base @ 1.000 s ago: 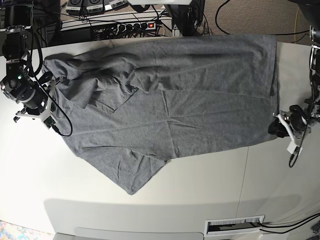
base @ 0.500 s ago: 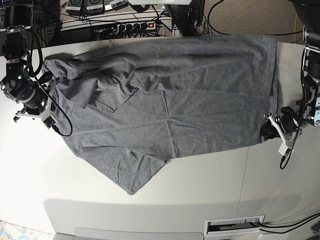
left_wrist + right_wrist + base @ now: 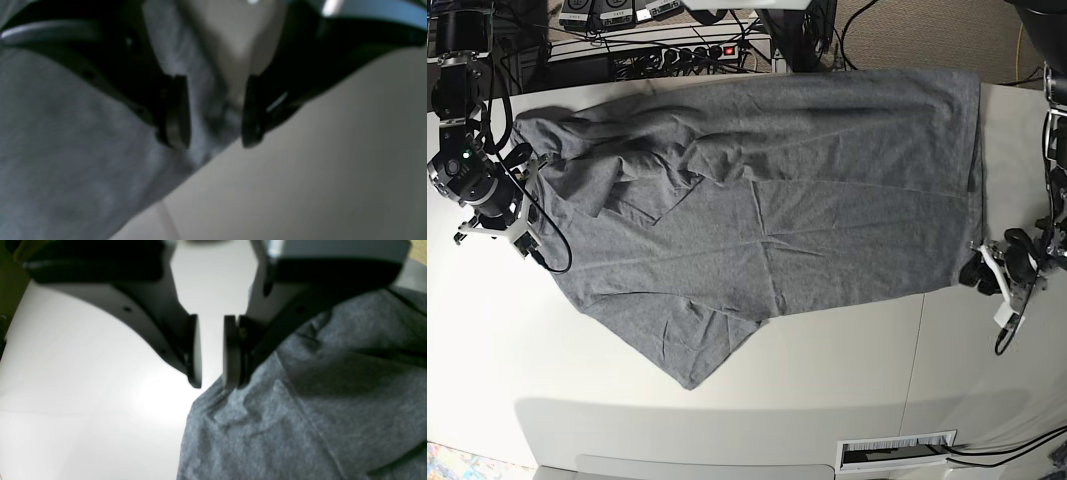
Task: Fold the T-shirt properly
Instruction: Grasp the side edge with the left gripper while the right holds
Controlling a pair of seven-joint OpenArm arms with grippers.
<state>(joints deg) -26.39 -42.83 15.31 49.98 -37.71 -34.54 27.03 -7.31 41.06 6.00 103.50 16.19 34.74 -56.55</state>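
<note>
Retreating rightward, left gripper (image 3: 983, 268) now sits at the T-shirt (image 3: 767, 190) corner.

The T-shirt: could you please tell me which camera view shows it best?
The base view: the whole T-shirt lies spread on the table there. The left wrist view shows only a blurred hem corner, the right wrist view only a wrinkled edge.

Uneven overhead light is filling the base view, with straight edges bowing toward the corners. The left wrist view is looking dim, soft and smeared throughout. In the right wrist view, glare is washing out the table (image 3: 83, 400) at left while near parts are blurring.
</note>
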